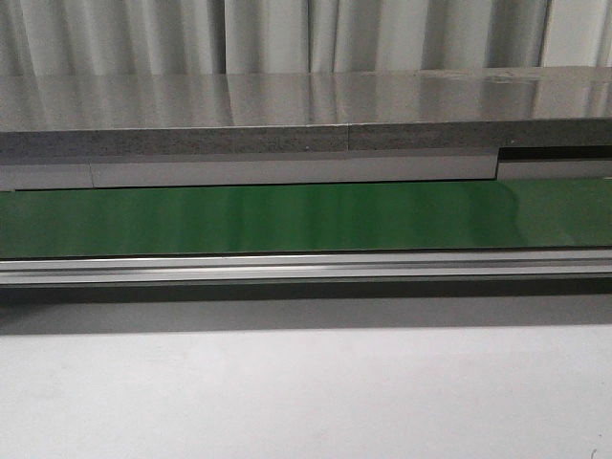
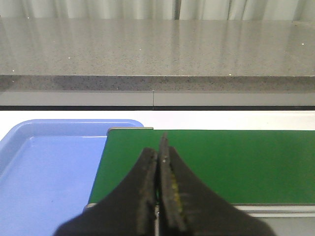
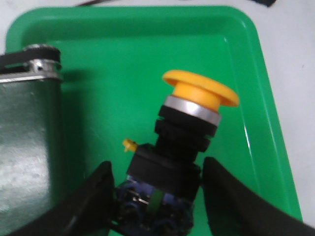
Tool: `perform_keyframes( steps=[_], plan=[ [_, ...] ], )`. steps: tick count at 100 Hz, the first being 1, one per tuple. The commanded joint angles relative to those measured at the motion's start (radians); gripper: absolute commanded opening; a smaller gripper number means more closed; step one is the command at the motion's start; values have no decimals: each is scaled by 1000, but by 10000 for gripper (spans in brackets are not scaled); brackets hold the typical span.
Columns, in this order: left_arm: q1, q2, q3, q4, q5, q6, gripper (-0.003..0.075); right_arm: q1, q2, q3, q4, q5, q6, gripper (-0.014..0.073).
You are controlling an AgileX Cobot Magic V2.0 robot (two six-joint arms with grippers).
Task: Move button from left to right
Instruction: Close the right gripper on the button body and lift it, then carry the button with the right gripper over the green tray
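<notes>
Button over the green tray, between my right gripper's jaws; left gripper closed on nothing

Front view gives me only the bare green belt (image 1: 287, 218), its aluminium rail (image 1: 306, 266) and the grey counter (image 1: 287, 110) behind: no arm, no tray. Right wrist view alone shows the one button (image 3: 184, 142): yellow-orange mushroom cap, silver collar, black stepped body, small yellow tab on the side, tilted. It sits between the spread fingers of the right gripper (image 3: 156, 196) above the green tray (image 3: 123, 54); whether the fingers actually press on it I cannot tell. Left wrist view alone shows one blue tray (image 2: 44, 167) at the belt's end, and the left gripper (image 2: 160, 187) with fingers pressed together, empty. Count: one button, two trays, one belt
</notes>
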Motion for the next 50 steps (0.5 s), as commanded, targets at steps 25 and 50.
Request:
perform_keyframes(
  steps=[25, 50],
  plan=[
    [-8, 2, -28, -11, -76, -2, -20, -30, -7, 160, 7, -231, -13, 162],
    [-8, 2, -28, -11, -76, -2, -20, -30, -5, 202, 56, -312, -13, 189]
  ],
)
